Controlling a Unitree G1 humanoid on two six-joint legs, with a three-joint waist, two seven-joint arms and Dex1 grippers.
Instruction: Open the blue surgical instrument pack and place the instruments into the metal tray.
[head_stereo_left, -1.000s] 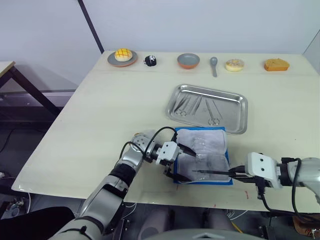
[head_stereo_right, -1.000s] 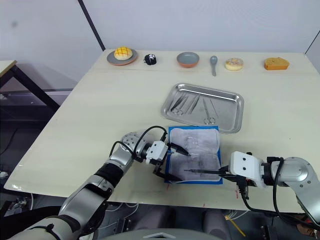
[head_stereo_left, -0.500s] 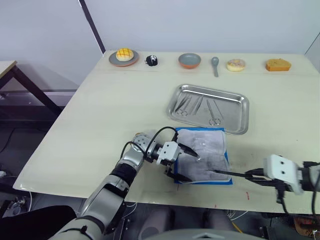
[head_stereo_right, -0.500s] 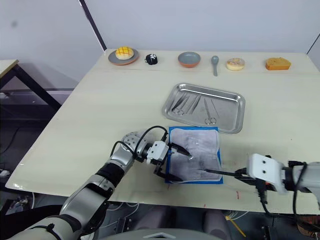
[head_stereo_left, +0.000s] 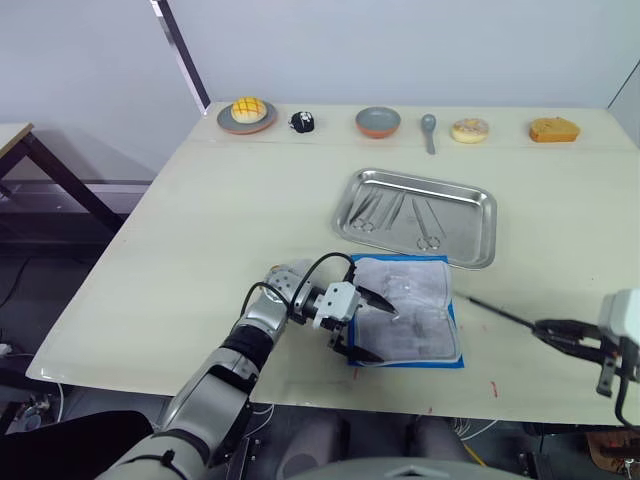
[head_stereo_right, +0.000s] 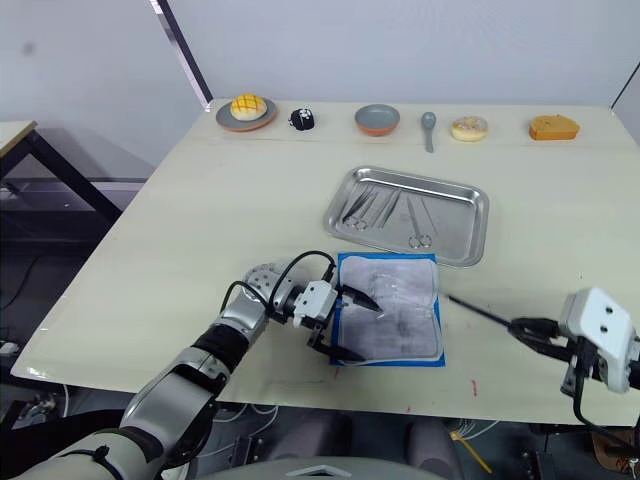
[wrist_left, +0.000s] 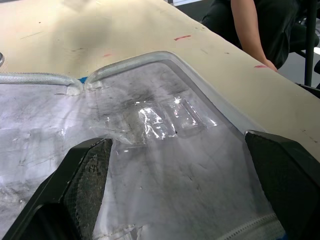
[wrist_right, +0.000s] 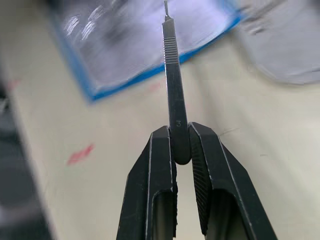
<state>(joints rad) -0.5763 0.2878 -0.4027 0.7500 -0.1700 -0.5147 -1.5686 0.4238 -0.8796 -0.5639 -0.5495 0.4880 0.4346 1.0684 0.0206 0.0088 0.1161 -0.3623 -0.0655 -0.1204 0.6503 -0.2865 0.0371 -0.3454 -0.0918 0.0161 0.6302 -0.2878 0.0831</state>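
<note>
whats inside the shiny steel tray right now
The shiny rectangular stainless-steel tray holds several slim metal ring-handled instruments, lying flat toward its left and middle. Its right end is bare. Exact count cannot be told.

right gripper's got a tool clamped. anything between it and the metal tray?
Nothing visible. The right gripper holds a slim scalpel handle over bare table, off the open blue pack. The metal tray lies beyond the pack, several instruments inside, its right part free.
</note>
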